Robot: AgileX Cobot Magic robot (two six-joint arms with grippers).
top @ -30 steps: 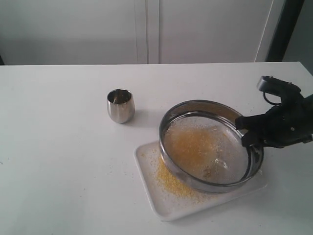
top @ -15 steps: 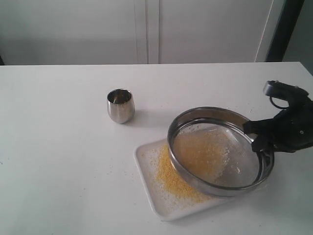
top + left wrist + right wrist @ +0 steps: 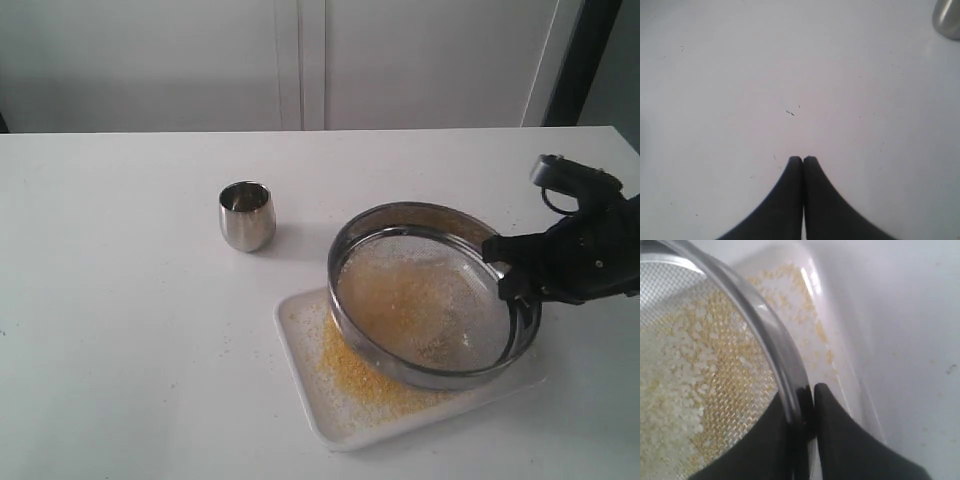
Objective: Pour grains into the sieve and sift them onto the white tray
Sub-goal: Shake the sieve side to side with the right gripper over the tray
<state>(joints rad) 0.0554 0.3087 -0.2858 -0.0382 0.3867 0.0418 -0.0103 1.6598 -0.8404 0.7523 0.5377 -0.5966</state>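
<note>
Grips, with the black right gripper (image 3: 508,275), the right-hand wall of the wide round shallow sieve (image 3: 425,378) of shiny steel with a fine wire-mesh bottom. Sets one dark finger inside the rim and the other outside, pinched tight on the thin metal. Holds that sieve slightly tilted over the flat rectangular white plastic tray (image 3: 345,425) with rounded corners and a low raised rim, covering most of the tray's right part; cannot tell whether the underside touches it. Carries on the mesh a loose scatter of tiny grains (image 3: 400,295) — pale whitish granules lying on the woven wire, with fine yellow-orange ones among and beneath them. Shows also a dense yellow-orange drift of the fine granules on the smooth tray surface, thickest just beside the sieve's near-left edge and thinning to specks toward the tray's left corner. Leaves the small rounded steel cup (image 3: 246,215), polished and barrel-shaped, upright on the matte white table (image 3: 120,300), well apart from the tray. Hangs the left gripper (image 3: 803,159) over bare table with its two smooth, curved black fingers pressed together tip to tip — clenched on nothing.
</note>
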